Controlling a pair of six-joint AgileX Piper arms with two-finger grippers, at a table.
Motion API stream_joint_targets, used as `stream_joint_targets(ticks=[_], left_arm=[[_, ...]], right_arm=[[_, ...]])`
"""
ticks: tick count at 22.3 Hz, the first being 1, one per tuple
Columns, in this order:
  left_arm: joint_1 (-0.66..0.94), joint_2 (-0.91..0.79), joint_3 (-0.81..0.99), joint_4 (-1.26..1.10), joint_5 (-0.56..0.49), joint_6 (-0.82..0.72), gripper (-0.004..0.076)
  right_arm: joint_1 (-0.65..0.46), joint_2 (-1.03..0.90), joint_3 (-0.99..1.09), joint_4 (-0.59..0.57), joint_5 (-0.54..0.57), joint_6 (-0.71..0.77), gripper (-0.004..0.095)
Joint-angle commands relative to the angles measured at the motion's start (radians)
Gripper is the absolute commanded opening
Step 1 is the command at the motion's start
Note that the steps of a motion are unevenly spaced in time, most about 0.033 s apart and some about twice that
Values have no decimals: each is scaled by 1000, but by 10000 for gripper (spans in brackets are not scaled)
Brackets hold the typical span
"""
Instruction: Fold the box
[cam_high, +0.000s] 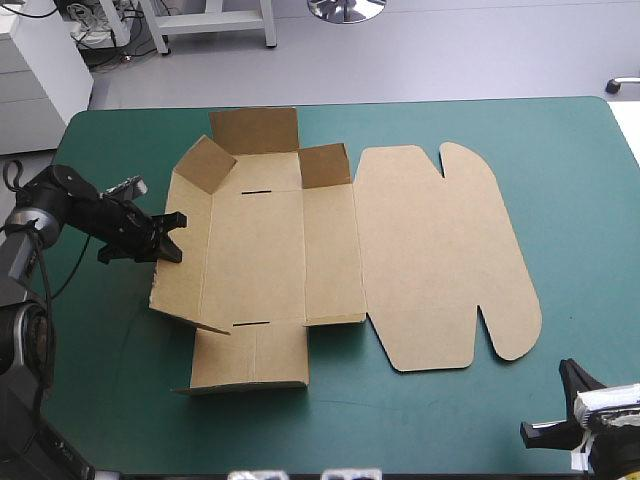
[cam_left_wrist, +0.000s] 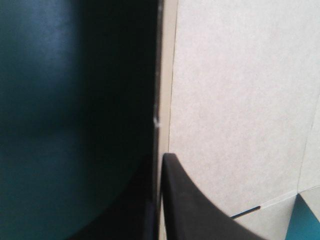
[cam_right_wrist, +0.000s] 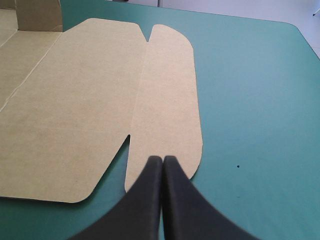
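Found box (cam_high: 300, 240) mid-desk (cam_high: 560, 200), brown, partly raised. Lid (cam_high: 440, 250) flat toward 3 o'clock. Flaps (cam_high: 255, 128) tilted up along 12 o'clock side. Noted left tool (cam_high: 172, 238) at box's 9 o'clock edge, nearly closed, pinching side wall (cam_high: 185, 255) between black fingers. Saw right tool (cam_right_wrist: 162, 159) near desk's 5 o'clock corner, fingers pressed together in a point, holding nothing, aimed at lid, apart from box.

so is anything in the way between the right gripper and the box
Nothing visible is. The right gripper, shut, points at the flat lid of the box, with only bare teal-green cover between them.
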Motion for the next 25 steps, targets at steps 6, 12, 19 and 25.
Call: stream_joint_targets(ticks=[6, 12, 19, 25], left_arm=[[-208, -55, -188, 286, 84, 1, -10], [-336, -55, -424, 524, 80, 113, -10], [-550, -53, -451, 1016, -44, 271, -10], [-737, -53, -451, 1305, -119, 271, -10]], right_arm=[[-5, -29, -22, 36, -93, 86, -18], [-5, -19, -22, 56, -93, 134, -17], [-5, 147, -22, 141, -95, 70, -17], [-5, 259, -22, 201, -135, 74, -17]])
